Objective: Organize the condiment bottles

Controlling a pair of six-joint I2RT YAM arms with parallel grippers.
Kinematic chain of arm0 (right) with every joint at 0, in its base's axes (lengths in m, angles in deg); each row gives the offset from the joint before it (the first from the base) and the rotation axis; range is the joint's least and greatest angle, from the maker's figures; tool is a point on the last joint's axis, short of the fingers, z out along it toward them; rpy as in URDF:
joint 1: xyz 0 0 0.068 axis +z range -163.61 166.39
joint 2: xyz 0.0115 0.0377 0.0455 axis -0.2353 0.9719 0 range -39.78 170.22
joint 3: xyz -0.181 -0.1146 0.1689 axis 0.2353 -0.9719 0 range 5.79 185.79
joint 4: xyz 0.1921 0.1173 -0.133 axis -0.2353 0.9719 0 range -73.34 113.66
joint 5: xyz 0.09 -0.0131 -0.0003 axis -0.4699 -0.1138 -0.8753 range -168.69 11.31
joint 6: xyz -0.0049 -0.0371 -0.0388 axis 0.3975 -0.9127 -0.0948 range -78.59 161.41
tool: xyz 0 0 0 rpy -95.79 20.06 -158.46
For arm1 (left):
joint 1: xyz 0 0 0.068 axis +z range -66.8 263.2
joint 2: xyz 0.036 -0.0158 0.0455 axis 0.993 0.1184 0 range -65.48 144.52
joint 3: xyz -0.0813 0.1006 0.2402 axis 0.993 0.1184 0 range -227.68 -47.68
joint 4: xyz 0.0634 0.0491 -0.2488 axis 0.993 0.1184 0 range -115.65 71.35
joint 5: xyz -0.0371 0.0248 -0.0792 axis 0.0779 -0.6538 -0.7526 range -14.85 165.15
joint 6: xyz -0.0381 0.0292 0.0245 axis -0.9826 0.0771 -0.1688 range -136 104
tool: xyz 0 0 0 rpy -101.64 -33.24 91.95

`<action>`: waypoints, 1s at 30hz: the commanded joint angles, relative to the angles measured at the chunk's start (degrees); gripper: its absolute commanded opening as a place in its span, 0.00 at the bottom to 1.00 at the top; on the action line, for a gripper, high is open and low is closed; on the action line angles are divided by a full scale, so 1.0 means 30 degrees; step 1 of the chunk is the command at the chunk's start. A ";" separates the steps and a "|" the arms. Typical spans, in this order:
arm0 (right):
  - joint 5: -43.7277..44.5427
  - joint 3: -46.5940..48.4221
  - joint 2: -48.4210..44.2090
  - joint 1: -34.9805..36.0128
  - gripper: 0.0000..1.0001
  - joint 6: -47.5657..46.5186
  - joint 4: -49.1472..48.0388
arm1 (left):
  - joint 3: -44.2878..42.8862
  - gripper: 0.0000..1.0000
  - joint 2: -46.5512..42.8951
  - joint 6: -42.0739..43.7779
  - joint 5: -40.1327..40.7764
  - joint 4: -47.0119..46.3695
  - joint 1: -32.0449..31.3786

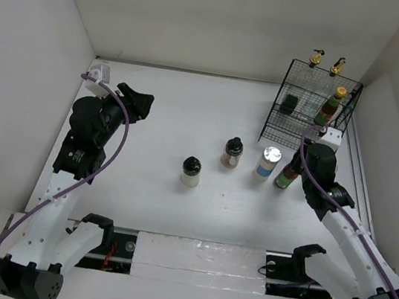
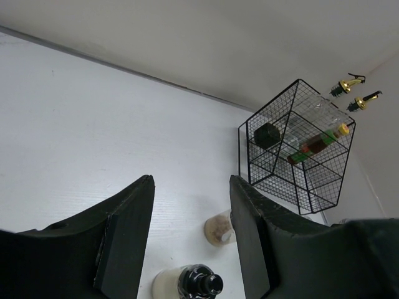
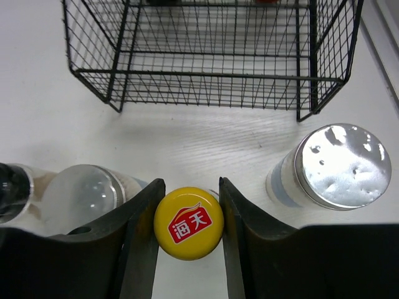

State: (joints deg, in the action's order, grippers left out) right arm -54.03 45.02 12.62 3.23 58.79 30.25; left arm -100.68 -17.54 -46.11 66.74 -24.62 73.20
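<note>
Right wrist view: right hand (image 3: 191, 184) clamped on the cap of a yellow-capped bottle (image 3: 188, 223), one finger against each side. Bottle upright on the surface (image 3: 206, 143), near the wire basket (image 3: 212, 75). Left hand (image 2: 191, 180) part open, holding nothing.
</note>
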 commanded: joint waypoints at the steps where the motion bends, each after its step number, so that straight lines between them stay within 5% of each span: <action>1: 0.1182 0.2889 -0.1413 0.0770 0.14 0.0122 -0.2094 | -0.0002 0.47 -0.0337 -0.0071 -0.0304 -0.1020 0.0111; 12: 0.2764 0.8396 0.1805 0.2355 0.12 -0.1958 -0.6281 | -0.0002 0.47 -0.0512 -0.0071 -0.0304 -0.1020 0.0111; 21: 0.0277 1.5477 0.9298 -0.0279 0.11 -0.3393 -0.8398 | 0.0174 0.47 -0.0747 -0.0071 -0.0509 -0.1196 0.0111; 30: -0.0515 1.7890 1.2648 -0.1860 0.11 -0.3393 -0.8395 | 0.0174 0.47 -0.0922 -0.0071 -0.0304 -0.1196 0.0111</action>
State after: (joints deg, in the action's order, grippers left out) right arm -54.31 93.06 51.79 -0.62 48.98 14.51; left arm -100.63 -19.37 -46.11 66.15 -25.42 73.20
